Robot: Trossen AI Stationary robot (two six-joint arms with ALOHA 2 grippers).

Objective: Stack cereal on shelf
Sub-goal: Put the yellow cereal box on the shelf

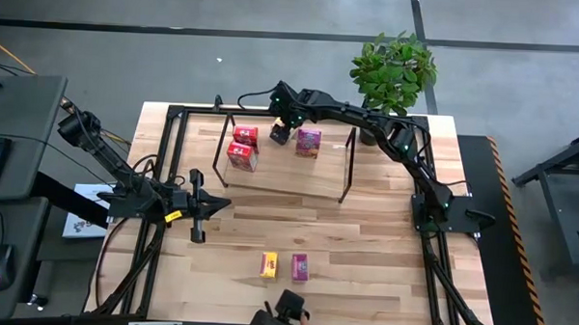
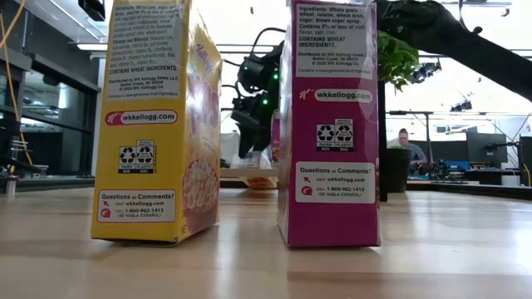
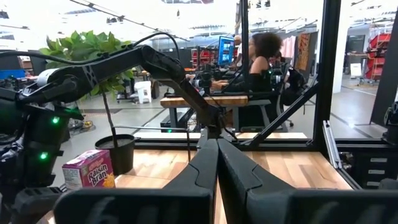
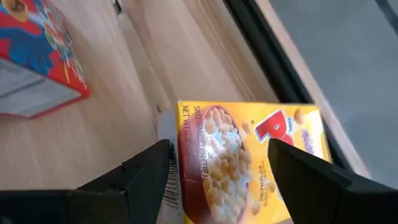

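Here the shelf (image 1: pixel 313 187) stands at the far middle of the table (image 1: pixel 383 253), a light board with thin black wire frames at its two ends. On its board stand two red cereal boxes (image 1: pixel 243 146) at the left part, one just behind the other, and a magenta box (image 1: pixel 309 142) more to the centre. Between the red boxes and the magenta one, near the far edge of the board, the right gripper (image 1: pixel 280 133) is over a yellow box (image 4: pixel 249 165). In the right wrist view this yellow box lies between the two dark fingers (image 4: pixel 140 177), which stand wide on both sides of it; whether they press it I cannot tell. The board to the right of the magenta box is bare wood up to the wire frame.

Near the front edge of the table two more boxes stand upright and just beside each other, a front yellow box (image 1: pixel 269 265) and a front magenta box (image 1: pixel 299 267), with open table all around them.

The right arm reaches from its base at the right side in a long curve across the far corner, past a potted plant (image 1: pixel 394 74). The left gripper (image 1: pixel 203 206) waits over the left part of the table, in front of the shelf, its fingers closed together and empty.
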